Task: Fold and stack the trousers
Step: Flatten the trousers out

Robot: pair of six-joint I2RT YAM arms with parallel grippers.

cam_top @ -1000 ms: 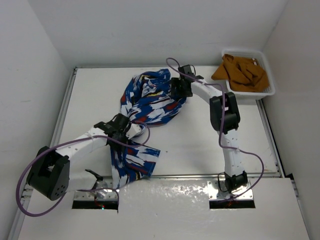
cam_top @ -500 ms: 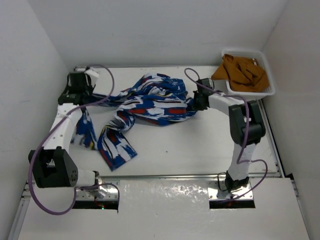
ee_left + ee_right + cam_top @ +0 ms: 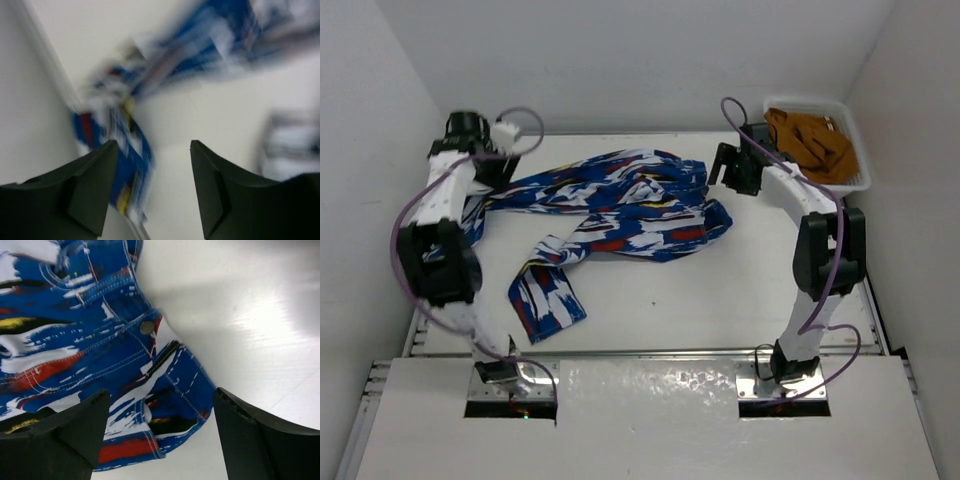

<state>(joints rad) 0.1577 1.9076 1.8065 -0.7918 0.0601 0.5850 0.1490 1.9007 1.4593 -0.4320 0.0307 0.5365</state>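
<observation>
The trousers [image 3: 620,205], royal blue with white, red, yellow and black patches, lie spread across the back half of the table. One leg stretches to the back left corner, the other bends forward to a cuff [image 3: 545,295]. My left gripper [image 3: 490,168] hovers at the back left by the leg end; the left wrist view is blurred, the gripper [image 3: 152,145] open, the trousers [image 3: 120,145] beside its left finger. My right gripper [image 3: 727,172] hangs open just right of the waist. The right wrist view has it [image 3: 161,392] open above the buttoned waistband [image 3: 150,335], holding nothing.
A white basket [image 3: 855,150] holding a crumpled brown cloth [image 3: 810,140] stands at the back right corner. White walls close in the table on the left, back and right. Bare table [image 3: 720,290] lies in front of the trousers.
The left arm swung from the front middle to the back left corner, drawing a leg out, and opened. The right gripper dragged the waist rightward, let go and lifted away.
</observation>
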